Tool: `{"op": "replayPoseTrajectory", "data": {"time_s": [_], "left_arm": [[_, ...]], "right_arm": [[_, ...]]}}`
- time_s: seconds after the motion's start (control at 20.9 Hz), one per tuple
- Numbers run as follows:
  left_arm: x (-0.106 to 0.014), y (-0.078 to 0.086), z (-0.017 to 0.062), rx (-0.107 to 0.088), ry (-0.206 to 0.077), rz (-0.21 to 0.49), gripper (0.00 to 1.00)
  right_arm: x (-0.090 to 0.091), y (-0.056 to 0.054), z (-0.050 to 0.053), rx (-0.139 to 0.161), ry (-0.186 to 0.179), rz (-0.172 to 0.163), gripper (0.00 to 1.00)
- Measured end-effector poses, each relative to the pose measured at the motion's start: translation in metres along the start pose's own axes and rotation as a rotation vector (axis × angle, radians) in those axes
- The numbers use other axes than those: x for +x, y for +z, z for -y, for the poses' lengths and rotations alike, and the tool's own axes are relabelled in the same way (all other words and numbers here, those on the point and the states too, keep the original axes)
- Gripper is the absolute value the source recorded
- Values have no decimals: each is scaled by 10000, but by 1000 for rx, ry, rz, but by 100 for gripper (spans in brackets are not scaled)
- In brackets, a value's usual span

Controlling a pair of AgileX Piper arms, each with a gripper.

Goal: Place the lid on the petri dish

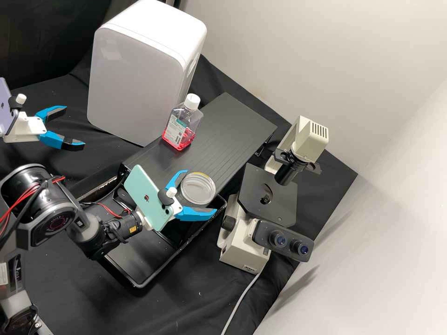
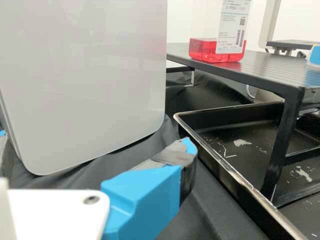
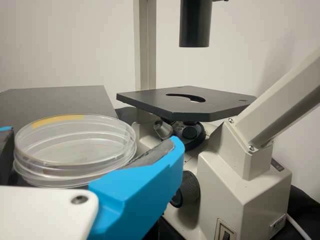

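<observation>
Partly, the right pincer hid the petri dish it clasped at mid-frame. One blue finger covered the near rim, and whether lid and base were separate pieces was hard to make out. Its arm stretched in from the lower left, holding the dish level at the lower end of the black shelf, above the tray and just left of the microscope. The left pincer hung wide open at the upper left, near the white box, its arm cut off by the frame edge.
</observation>
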Motion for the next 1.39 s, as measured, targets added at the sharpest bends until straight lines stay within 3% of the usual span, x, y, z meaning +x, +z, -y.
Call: {"op": "replayPoseTrajectory", "data": {"time_s": [1.39], "left_arm": [[7, -28, -9, -3, 4, -14, 100]], "right_arm": [[-1, 16, -23, 16, 29, 21, 0]]}}
